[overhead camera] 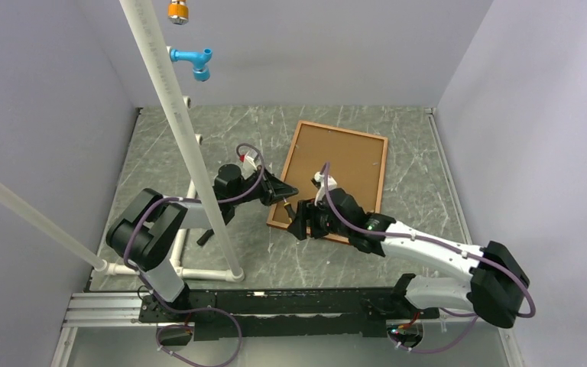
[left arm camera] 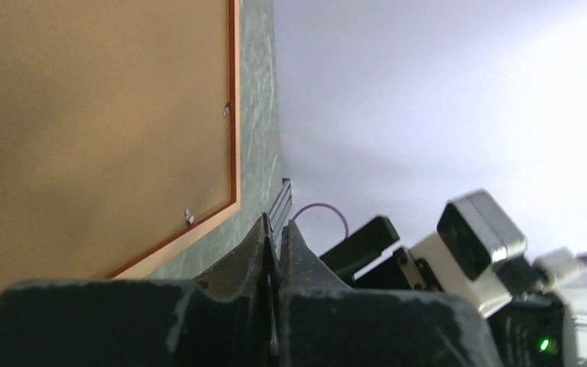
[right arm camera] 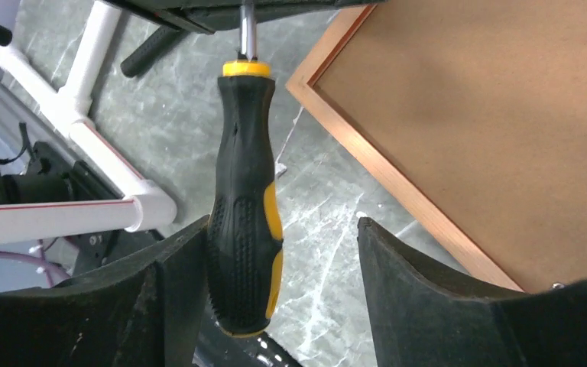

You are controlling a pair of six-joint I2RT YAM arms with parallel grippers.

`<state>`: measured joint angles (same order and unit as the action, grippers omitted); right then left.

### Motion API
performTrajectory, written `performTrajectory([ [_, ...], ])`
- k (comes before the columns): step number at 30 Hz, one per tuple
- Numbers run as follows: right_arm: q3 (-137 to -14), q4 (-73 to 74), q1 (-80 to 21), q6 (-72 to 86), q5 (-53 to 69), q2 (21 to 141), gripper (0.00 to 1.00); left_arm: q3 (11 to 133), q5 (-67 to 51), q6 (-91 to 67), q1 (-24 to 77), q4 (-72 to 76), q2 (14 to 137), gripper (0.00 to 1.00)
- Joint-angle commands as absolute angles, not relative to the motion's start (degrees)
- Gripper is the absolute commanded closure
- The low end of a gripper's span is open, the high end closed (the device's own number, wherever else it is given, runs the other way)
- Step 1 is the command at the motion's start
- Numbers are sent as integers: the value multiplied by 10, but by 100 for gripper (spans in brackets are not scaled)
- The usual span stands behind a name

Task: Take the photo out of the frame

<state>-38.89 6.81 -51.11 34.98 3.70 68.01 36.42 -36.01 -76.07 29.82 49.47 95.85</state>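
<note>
The frame (overhead camera: 384,172) lies face down on the marble table, a thin reddish-brown border round the photo's brown board backing (overhead camera: 340,164); the printed side is hidden. My left gripper (overhead camera: 290,191) is at the frame's near left corner, shut on the metal shaft of a black-and-yellow screwdriver (right arm camera: 244,199). In the left wrist view its jaws (left arm camera: 275,225) are pressed together beside the frame's edge (left arm camera: 233,115). My right gripper (right arm camera: 283,225) is open around the hanging handle, which touches only the left finger (right arm camera: 176,275). The frame corner (right arm camera: 382,168) sits just to the right.
A white PVC pipe stand (overhead camera: 176,115) rises in front of the left arm, its base pipes (right arm camera: 84,210) on the table at left. A dark rod-like handle (right arm camera: 149,50) lies by them. Small metal clips (left arm camera: 189,216) hold the backing. Grey walls enclose the table.
</note>
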Motion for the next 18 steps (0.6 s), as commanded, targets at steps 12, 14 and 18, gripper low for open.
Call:
performTrajectory([
  [12, -372, -78, -592, 257, -227, 690, 48, 387, -282, -899, 306, 419, 903, 100],
  [14, -384, -70, -592, 255, -220, 701, 52, 386, -280, -905, 309, 419, 904, 100],
  [18, -387, -70, -593, 261, -215, 704, 53, 384, -274, -904, 314, 409, 898, 100],
])
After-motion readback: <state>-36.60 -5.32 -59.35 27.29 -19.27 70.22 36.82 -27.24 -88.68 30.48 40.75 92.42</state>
